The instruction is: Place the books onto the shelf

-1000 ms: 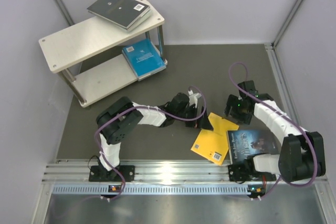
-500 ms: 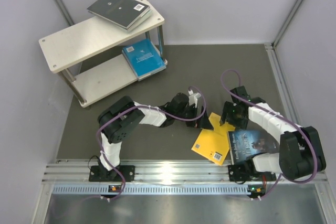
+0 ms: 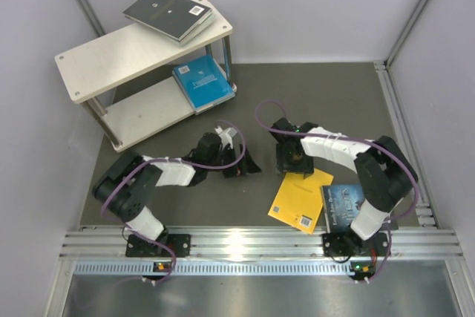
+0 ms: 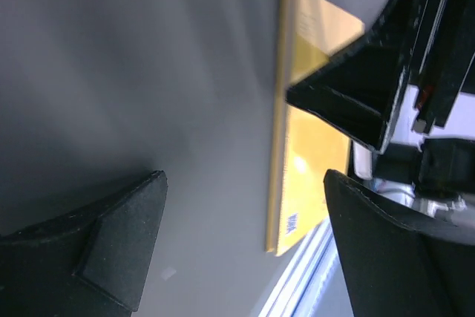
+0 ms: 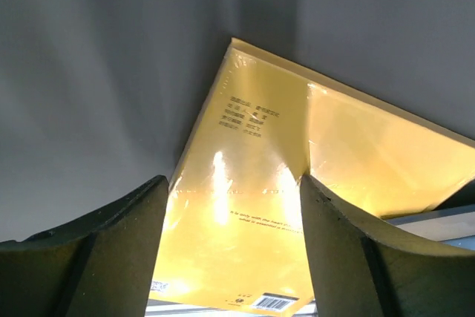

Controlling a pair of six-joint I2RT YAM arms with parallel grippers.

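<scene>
Two unshelved at 5 o'clock: yellow book (image 3: 300,202), galaxy book (image 3: 355,203). Others on shelf (image 3: 96,61), 10 o'clock. Left gripper (image 3: 243,165), right gripper (image 3: 293,164): jaws apart, empty.

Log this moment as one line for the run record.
left jaws open, clear of yellow book | right jaws open over its far corner | book flat on table, not shelved

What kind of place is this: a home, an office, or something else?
Probably a robot test booth, not a home: the left arm and right arm are bolted to a metal rail, bare grey walls close it in, and a small shelf holds a few books.
</scene>
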